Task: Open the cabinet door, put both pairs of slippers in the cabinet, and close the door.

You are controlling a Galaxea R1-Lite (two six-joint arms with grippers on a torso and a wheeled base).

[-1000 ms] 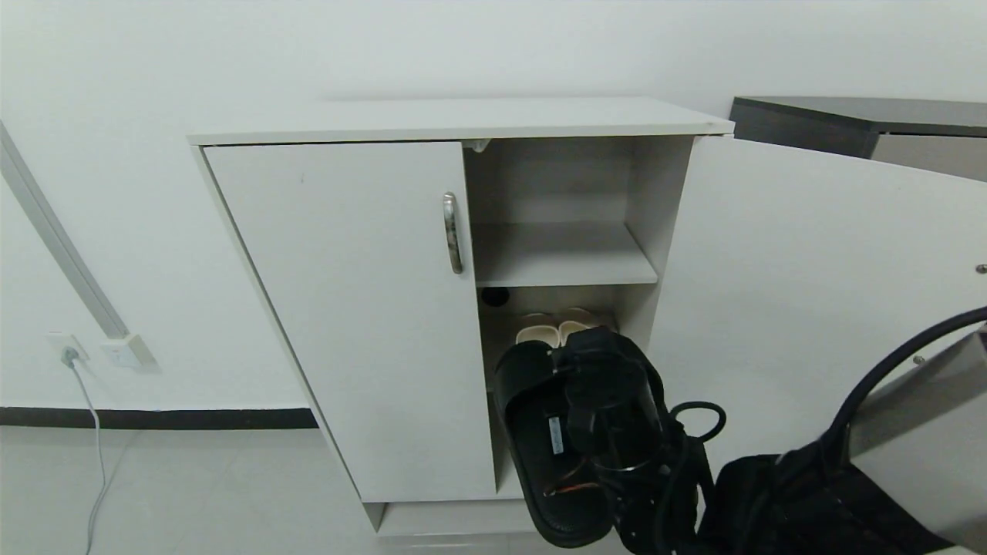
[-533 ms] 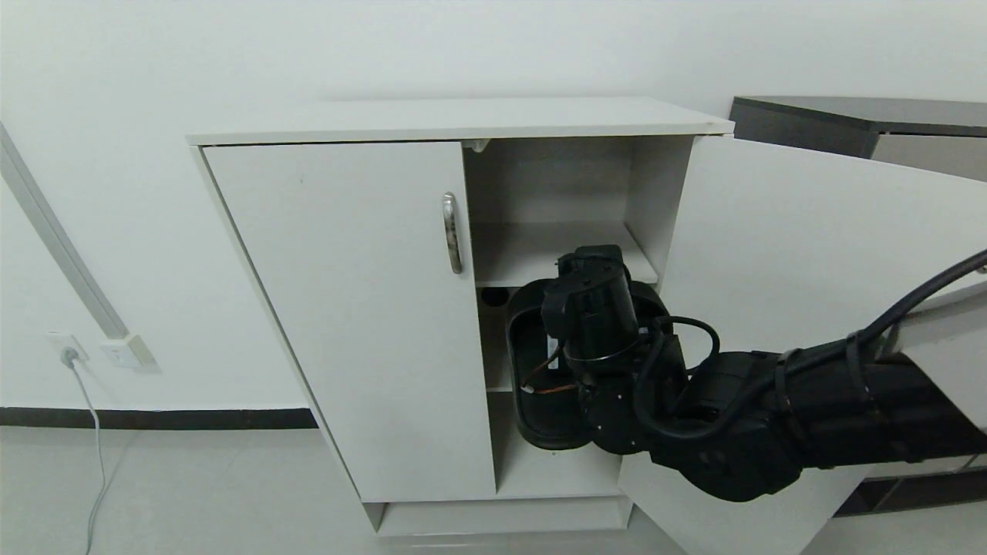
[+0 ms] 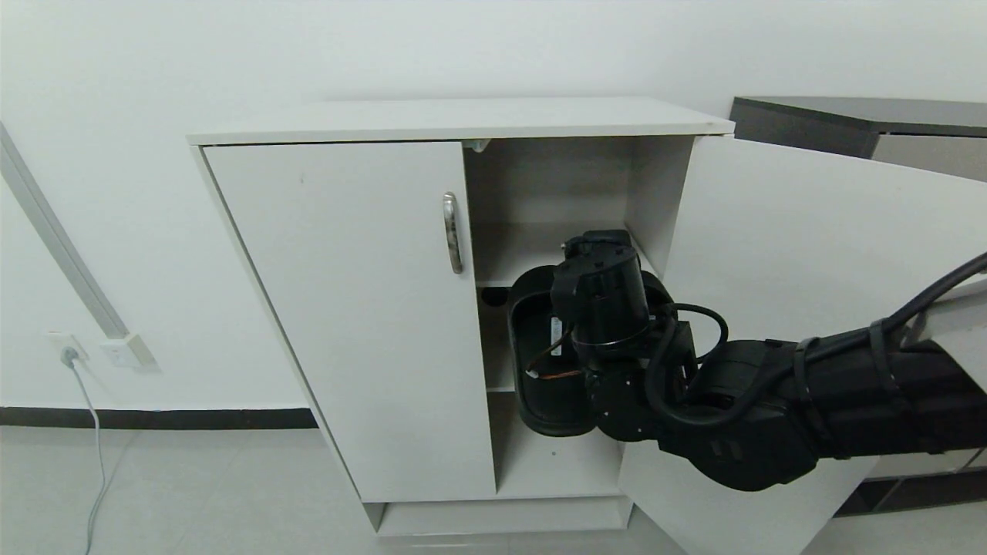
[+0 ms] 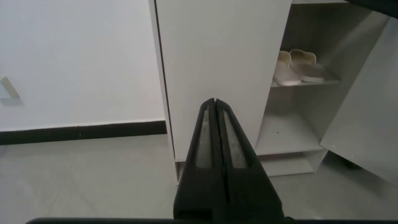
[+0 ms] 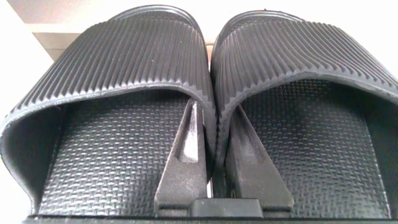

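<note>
Black slippers (image 3: 540, 362): pair held side by side in the open right half of the cabinet (image 3: 455, 119), toes up toward the upper shelf (image 3: 524, 254), heels hanging above the bottom board. Cannot tell whether they touch any shelf.

Right gripper (image 5: 214, 124): clamped on the pair, one finger inside each slipper, pinching the two adjoining inner walls together.

White slippers (image 4: 298, 67): already inside, side by side on the middle shelf.

Right door (image 3: 771, 254): swung wide open. Left door (image 3: 347, 308): closed, metal handle (image 3: 453, 233) at its inner edge.

Left gripper (image 4: 214, 106): fingers pressed together, holding nothing, low over the floor in front of the left door.
</note>
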